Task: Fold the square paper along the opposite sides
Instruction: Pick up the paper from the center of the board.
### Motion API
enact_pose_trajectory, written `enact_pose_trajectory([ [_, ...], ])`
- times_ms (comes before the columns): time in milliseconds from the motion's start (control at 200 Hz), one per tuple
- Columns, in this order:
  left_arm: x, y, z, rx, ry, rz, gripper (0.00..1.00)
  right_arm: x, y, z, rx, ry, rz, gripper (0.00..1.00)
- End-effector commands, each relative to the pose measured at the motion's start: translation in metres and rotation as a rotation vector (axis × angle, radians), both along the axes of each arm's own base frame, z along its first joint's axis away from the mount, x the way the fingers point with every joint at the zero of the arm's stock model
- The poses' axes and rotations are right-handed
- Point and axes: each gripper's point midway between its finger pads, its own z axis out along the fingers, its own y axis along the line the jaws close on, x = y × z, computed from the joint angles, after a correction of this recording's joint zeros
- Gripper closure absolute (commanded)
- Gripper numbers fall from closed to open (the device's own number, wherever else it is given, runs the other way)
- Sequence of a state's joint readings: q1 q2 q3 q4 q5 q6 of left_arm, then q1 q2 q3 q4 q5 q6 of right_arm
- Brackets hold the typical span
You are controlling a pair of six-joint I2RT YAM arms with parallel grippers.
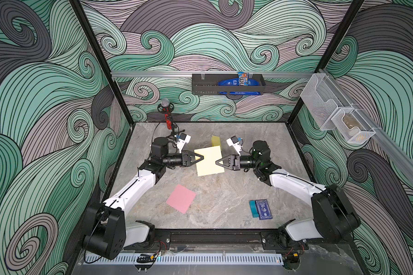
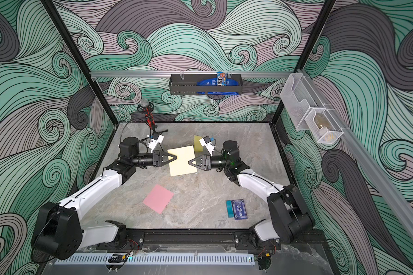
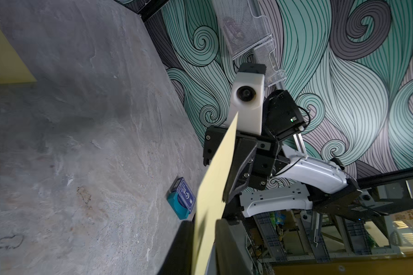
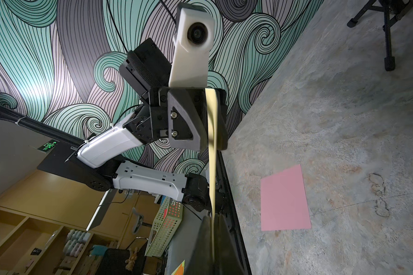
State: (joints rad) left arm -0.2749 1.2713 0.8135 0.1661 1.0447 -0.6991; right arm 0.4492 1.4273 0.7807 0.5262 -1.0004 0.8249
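Observation:
The square paper [image 1: 209,160] is pale yellow and spans the gap between my two grippers in both top views [image 2: 182,160], lifted off the grey table. My left gripper [image 1: 202,157] is shut on the middle of its left edge. My right gripper [image 1: 216,162] is shut on the middle of the opposite edge. In the left wrist view the paper [image 3: 215,181] runs edge-on from my left gripper [image 3: 204,247] to the right one. In the right wrist view the sheet [image 4: 211,142] sits pinched in my right gripper [image 4: 214,238].
A pink paper [image 1: 181,198] lies flat near the front left. A folded yellow sheet [image 1: 216,141] lies behind the held one. A blue card box [image 1: 261,209] sits front right, and a microphone stand [image 1: 166,114] stands at the back left.

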Motion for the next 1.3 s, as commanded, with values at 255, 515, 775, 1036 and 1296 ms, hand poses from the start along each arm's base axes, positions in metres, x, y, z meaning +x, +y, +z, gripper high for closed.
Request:
enact_pose_trajectory([
  [255,0.003,0.005,0.002,0.02,-0.028,0.025,0.96,-0.002,-0.002,0.003,-0.014,-0.03,-0.003,1.0],
  [515,0.006,0.005,0.005,0.029,-0.034,0.03,1.0,0.008,-0.006,0.001,-0.033,-0.07,-0.026,0.74],
  [775,-0.005,0.0,0.02,-0.035,-0.039,-0.03,1.0,0.06,-0.026,-0.033,-0.135,-0.144,-0.172,0.62],
  [1036,-0.012,-0.003,0.031,-0.096,-0.046,-0.074,1.0,0.076,-0.011,-0.06,-0.15,-0.113,-0.142,0.62],
  [1296,-0.007,-0.004,0.032,-0.113,-0.048,-0.076,1.0,0.027,0.019,-0.046,-0.019,-0.082,0.012,0.61],
])
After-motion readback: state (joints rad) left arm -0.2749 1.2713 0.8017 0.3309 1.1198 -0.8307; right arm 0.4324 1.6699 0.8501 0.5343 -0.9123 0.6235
